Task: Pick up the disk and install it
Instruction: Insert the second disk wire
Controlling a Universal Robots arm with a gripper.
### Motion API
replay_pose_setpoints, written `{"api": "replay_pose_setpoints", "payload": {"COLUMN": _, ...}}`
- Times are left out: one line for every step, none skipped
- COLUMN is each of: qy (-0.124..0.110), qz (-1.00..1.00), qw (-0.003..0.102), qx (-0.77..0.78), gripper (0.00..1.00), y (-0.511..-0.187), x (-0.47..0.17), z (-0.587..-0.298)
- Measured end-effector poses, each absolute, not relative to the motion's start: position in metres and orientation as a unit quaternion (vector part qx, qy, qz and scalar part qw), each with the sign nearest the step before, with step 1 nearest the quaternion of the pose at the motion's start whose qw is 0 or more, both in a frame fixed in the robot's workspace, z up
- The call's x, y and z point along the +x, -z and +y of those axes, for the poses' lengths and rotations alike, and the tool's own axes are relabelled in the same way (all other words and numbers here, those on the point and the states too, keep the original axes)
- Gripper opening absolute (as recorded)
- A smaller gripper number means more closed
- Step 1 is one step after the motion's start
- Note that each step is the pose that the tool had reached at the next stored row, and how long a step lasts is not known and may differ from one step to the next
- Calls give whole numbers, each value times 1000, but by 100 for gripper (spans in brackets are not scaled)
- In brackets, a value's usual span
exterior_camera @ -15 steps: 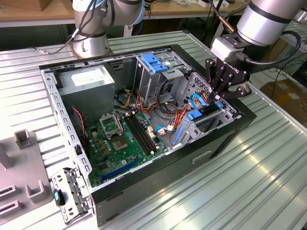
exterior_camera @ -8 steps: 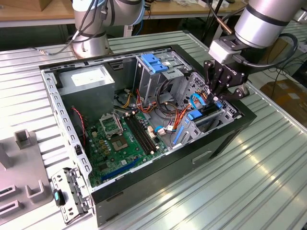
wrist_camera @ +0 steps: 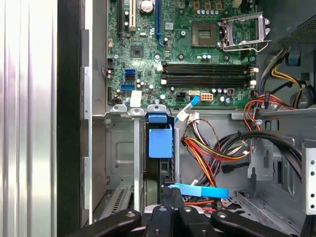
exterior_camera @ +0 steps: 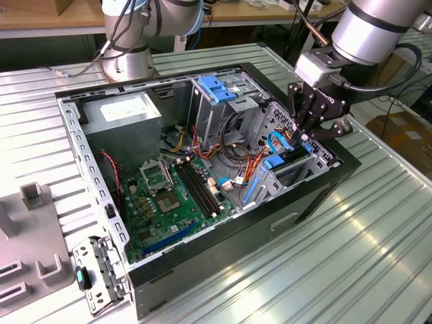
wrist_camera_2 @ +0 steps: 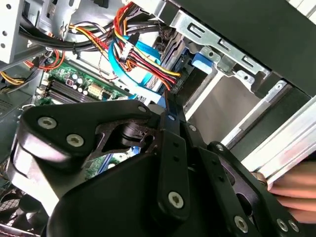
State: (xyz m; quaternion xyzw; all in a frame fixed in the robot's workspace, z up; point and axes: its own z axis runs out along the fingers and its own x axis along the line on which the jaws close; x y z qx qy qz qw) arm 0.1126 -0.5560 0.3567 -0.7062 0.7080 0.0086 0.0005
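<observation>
Exterior view, tool (exterior_camera: 312, 135) over disk (exterior_camera: 287, 162), cables (exterior_camera: 251, 162) beside.

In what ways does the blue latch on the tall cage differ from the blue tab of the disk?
The latch is larger and sits high on the cage; the disk's tab is smaller and sits low in the drive bay. Both are bright blue.

Bright overhead light, glare on ribbed table (exterior_camera: 378, 236), blurred wrist-view foreground

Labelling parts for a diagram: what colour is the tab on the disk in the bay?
Bright blue, on the disk, clearest in the first wrist view.
</observation>
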Motion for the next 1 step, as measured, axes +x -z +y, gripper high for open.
{"api": "replay_pose_setpoints", "payload": {"qy": -9, "qz": 708, "qw": 0, "qx": -706, "gripper": 11, "y": -357, "x": 113, "z": -556}}
